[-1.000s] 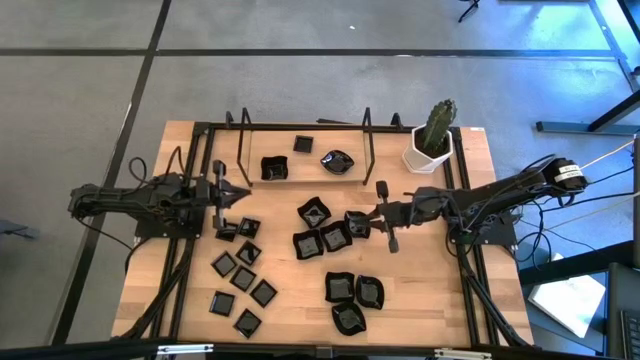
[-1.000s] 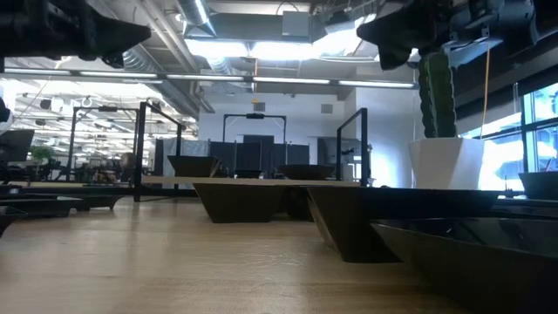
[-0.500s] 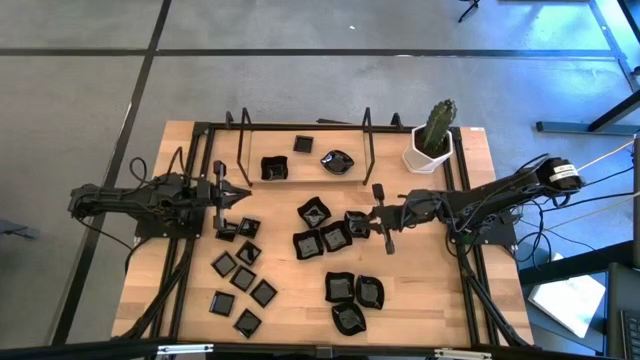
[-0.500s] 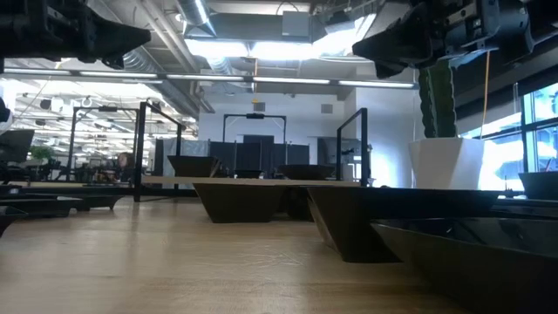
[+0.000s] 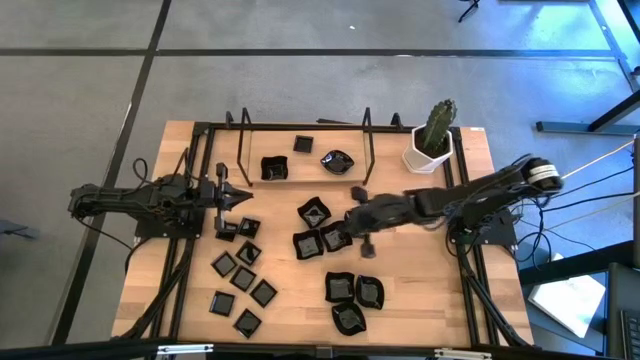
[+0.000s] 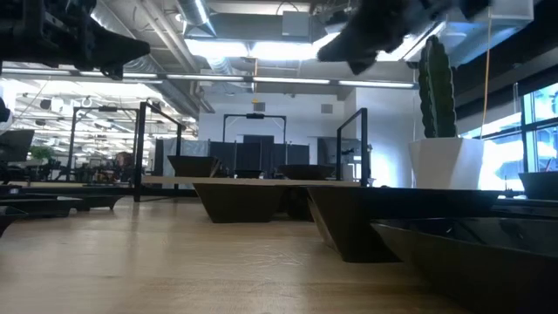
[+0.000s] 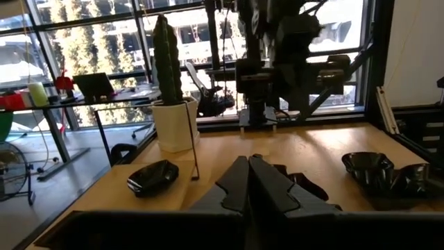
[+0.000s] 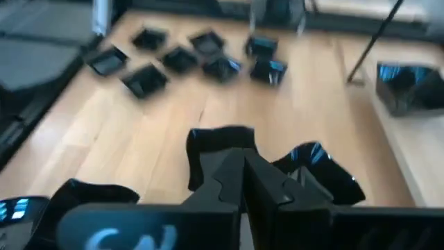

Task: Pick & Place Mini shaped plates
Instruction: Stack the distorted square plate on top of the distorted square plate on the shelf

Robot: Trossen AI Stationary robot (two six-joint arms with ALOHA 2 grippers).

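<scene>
— Since the mini shaped plates are glossy and hard, won't they slip?

— Probably; they look light and brittle, so I'd pinch a raised rim. They lie scattered across the frame's middle and lower part, with three on the rack above.

— And the tools?

— Right gripper hovers over the central cluster, fingers pressed together, empty. Left gripper, centre-left, likewise closed and carrying nothing.
</scene>
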